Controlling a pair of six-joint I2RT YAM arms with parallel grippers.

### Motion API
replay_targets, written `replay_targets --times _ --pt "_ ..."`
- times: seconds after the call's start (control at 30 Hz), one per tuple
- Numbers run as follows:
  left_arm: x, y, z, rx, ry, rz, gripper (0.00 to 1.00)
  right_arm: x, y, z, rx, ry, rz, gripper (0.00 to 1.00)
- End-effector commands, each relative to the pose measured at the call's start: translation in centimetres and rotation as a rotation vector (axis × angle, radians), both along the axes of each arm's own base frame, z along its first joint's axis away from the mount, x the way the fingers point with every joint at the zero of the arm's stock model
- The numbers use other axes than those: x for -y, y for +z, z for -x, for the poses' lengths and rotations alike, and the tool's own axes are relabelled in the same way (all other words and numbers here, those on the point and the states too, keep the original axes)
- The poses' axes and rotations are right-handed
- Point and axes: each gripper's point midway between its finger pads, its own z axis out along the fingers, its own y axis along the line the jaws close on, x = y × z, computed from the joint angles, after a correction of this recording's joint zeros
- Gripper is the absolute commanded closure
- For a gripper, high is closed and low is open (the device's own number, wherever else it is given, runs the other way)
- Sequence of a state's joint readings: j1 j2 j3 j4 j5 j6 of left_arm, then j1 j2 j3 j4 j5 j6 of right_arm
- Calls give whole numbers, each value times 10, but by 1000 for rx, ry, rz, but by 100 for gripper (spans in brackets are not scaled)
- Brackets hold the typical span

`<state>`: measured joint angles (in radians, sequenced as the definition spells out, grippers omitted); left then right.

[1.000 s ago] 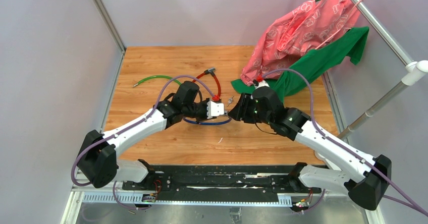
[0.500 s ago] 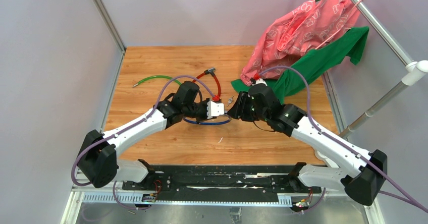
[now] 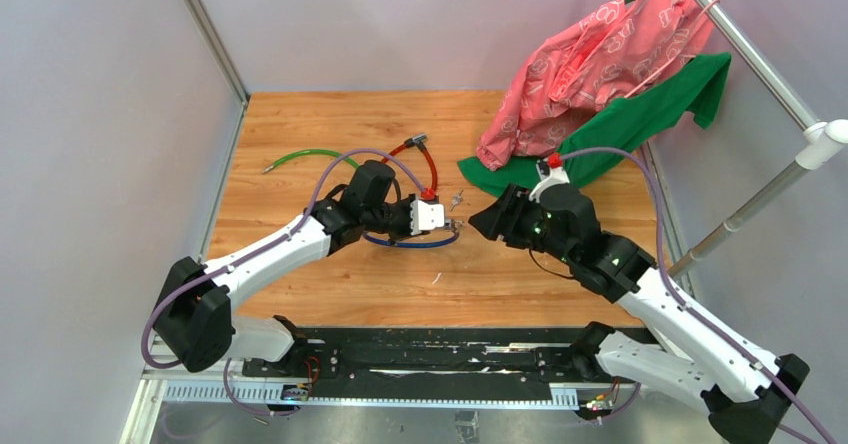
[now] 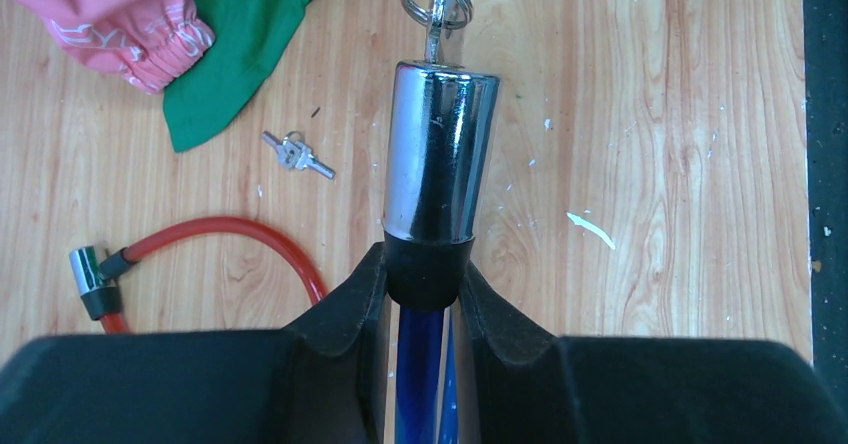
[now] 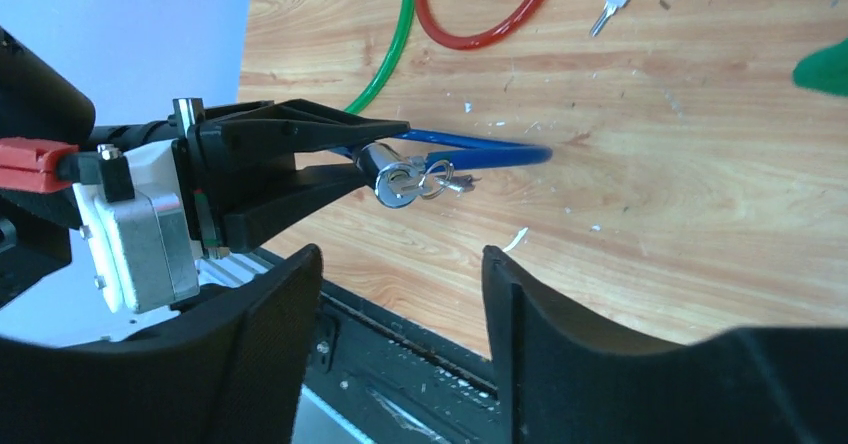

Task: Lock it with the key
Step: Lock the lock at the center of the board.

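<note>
Left gripper (image 4: 423,272) pinches the blue lock's chrome cylinder (image 4: 438,149), key (image 4: 436,34) already in its end, so probably just the turn is left. Right gripper (image 5: 402,259) sits at 3 o'clock of it, spread and empty. Spare keys (image 4: 296,154) lie on the counter (image 4: 650,114) at 12 o'clock.

On the wooden table (image 3: 500,284) lie a green cable (image 3: 300,154), a red cable (image 3: 433,169), loose keys (image 3: 456,201), green cloth (image 3: 620,129) and pink cloth (image 3: 580,64).
</note>
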<state>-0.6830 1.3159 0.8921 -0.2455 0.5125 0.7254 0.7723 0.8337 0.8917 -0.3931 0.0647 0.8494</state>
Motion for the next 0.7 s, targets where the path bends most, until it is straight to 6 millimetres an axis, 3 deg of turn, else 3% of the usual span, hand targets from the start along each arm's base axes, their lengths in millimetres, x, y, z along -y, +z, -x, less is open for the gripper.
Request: replay_targets --times 0.0,0.13,0.23,0.3,0.43,0.53,0.67 --pt "-10 -19 3 -29 22 -60 100 1 9 -7 17 -46 -55 34" --pt "-8 -17 0 -23 30 -47 100 42 6 -15 -88 -308 -8 24" --pt "-6 -13 -3 -4 38 -31 100 68 11 -12 -195 -490 -63 31" --pt "-7 -14 -5 10 40 -32 100 73 9 -1 -353 -605 -201 35" --pt "-9 -15 -6 25 42 -37 100 20 14 1 -588 -537 -543 46" --pt "-11 -14 -5 28 44 -43 100 -10 1 2 -708 -482 -512 46" --pt "-13 -13 -2 33 42 -43 100 -27 -5 2 -770 -468 -456 48"
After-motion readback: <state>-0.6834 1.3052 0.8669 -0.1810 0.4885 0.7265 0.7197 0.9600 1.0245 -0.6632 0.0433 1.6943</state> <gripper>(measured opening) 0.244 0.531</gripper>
